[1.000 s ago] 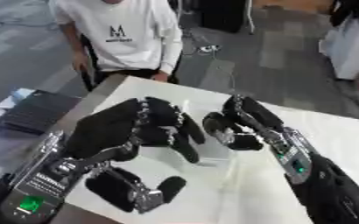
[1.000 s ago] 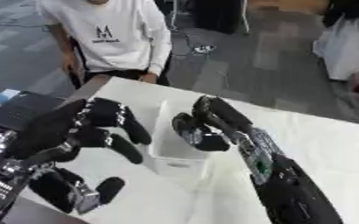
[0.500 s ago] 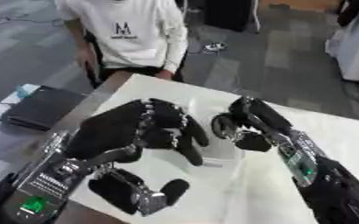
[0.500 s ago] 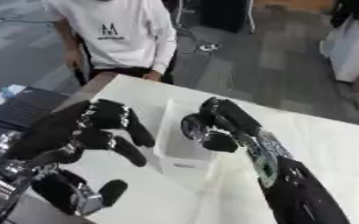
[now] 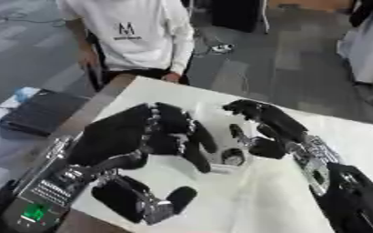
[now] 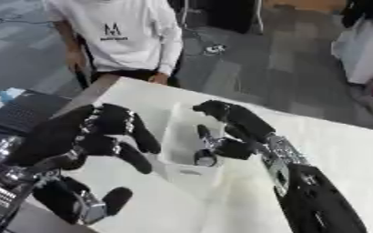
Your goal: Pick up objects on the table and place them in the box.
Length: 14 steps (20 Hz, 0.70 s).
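At about nine o'clock, off the edge of the white surface (image 6: 357,150), a dark laptop (image 5: 38,111) lies on a lower grey top. Coming in from seven o'clock, the robot's left hand (image 5: 130,136) fills the left half of the left eye view, its black back turned toward the camera and its fingers (image 5: 194,150) curled downward at the left wall of the box; whether they grip anything cannot be told, since the palm side is hidden. At the centre stands the white box (image 6: 182,170), an open rectangular container whose long side runs from six toward twelve o'clock, set on the surface between the two hands. Inside it, toward its near end, a small round dark and silvery object (image 6: 205,158) shows, too unclear to identify. The robot's right hand (image 6: 234,127) reaches in from five o'clock, its forearm crossing the surface, and hangs over the box with its fingers held open, level above the opening; the thumb's thin dark tip lies just above the round object, and there is nothing between thumb and fingers. At twelve o'clock, a person in a white shirt (image 5: 146,32) sits at the far corner of the surface, one hand at its edge.
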{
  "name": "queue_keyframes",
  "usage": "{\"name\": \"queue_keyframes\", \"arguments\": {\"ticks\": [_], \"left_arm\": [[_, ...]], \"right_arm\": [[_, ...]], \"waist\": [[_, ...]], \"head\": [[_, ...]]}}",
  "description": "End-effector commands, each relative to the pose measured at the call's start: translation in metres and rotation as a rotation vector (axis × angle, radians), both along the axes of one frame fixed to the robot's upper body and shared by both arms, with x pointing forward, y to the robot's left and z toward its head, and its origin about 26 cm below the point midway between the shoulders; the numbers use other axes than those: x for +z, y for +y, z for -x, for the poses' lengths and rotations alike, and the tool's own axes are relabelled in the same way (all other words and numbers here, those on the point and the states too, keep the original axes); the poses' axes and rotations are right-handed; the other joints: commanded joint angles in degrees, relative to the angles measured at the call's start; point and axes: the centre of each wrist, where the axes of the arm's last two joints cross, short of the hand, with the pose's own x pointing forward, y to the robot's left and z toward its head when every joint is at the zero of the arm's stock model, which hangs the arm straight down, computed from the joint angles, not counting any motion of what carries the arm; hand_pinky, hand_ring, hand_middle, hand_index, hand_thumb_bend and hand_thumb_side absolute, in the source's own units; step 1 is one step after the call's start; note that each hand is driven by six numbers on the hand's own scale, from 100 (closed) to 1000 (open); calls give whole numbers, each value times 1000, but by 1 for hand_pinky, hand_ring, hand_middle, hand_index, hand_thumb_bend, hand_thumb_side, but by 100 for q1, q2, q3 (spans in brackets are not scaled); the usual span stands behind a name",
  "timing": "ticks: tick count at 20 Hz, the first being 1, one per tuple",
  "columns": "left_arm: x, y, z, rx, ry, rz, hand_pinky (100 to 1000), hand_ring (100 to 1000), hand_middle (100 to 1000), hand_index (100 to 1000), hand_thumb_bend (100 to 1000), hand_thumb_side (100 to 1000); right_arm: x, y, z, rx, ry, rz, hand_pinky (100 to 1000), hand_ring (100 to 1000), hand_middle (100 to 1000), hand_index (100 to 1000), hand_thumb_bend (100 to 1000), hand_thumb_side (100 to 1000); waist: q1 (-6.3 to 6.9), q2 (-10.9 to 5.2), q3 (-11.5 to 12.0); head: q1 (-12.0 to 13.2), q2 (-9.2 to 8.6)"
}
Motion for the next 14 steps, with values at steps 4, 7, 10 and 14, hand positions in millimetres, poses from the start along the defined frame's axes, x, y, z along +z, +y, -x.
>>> {"name": "queue_keyframes", "arguments": {"ticks": [4,7,10,14], "left_arm": [[6,1,2,-4,-21,4,540,496,646,663,173,614],[5,2,2,1,-16,9,540,495,645,663,172,615],[2,3,3,9,-6,17,538,494,644,664,170,615],[-2,5,3,25,14,46,534,490,641,664,168,616]], "right_arm": [[15,-9,-4,-12,-59,-29,582,730,803,919,100,1000],[13,-13,-2,-3,-64,-88,550,704,783,898,100,1000],[12,-17,5,40,-71,-192,527,682,763,877,100,1000],[17,-25,20,126,-79,-340,495,648,730,840,100,1000]], "waist": [[63,-74,-47],[74,-79,-87],[72,-95,-175],[96,-113,-303]], "head": [[74,-81],[64,-122],[-29,-329],[-153,-655]]}}
